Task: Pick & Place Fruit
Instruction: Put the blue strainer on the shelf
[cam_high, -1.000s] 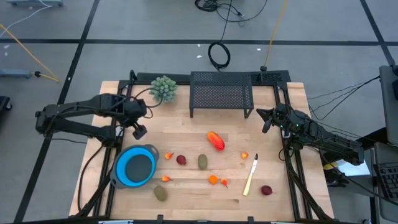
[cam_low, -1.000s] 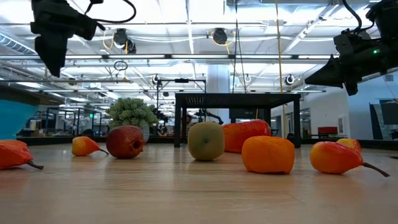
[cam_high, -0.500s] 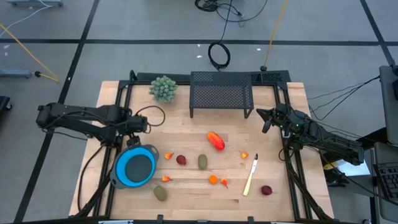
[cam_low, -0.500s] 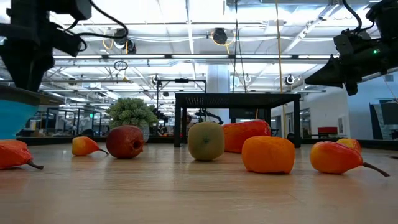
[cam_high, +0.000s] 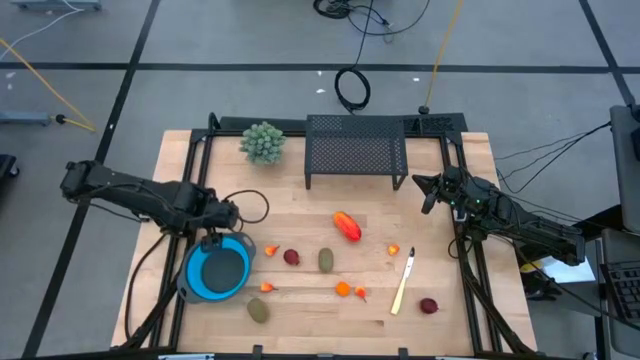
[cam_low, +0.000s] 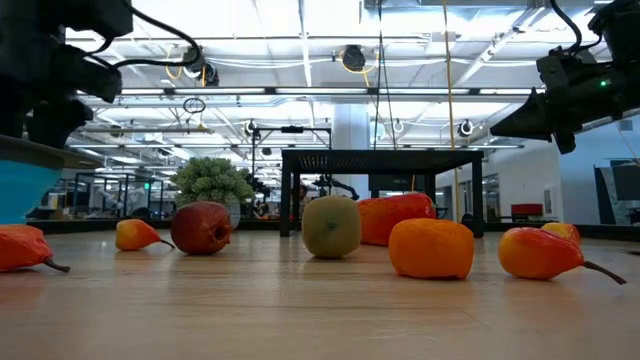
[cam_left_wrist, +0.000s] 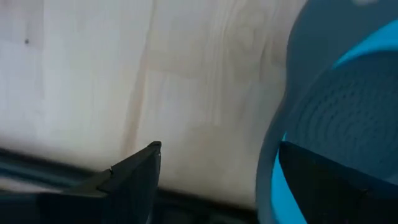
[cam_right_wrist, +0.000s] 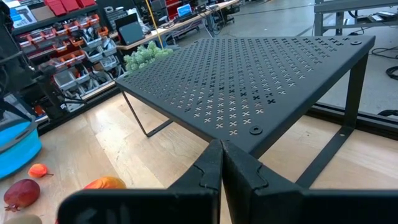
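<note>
Fruit (cam_high: 347, 226) scattered on wooden table (cam_high: 300, 205); left hand (cam_high: 216, 239) open at bowl (cam_high: 219, 270) rim; right hand (cam_high: 428, 192) closed.

Blue bowl (cam_left_wrist: 348, 124) cut off at edge

Right gripper (cam_right_wrist: 221, 163) showing fingers pressed together, tips meeting, holding nothing. Black perforated rack (cam_right_wrist: 249, 81) standing ahead on wooden surface (cam_right_wrist: 149, 162). Pale-green plant ball (cam_right_wrist: 147, 56) sitting beyond rack's far corner. Blue bowl (cam_right_wrist: 17, 149) lying at frame edge. Nearby: small orange fruit (cam_right_wrist: 38, 170), dark red fruit (cam_right_wrist: 21, 193), red-orange fruit (cam_right_wrist: 104, 183).
</note>
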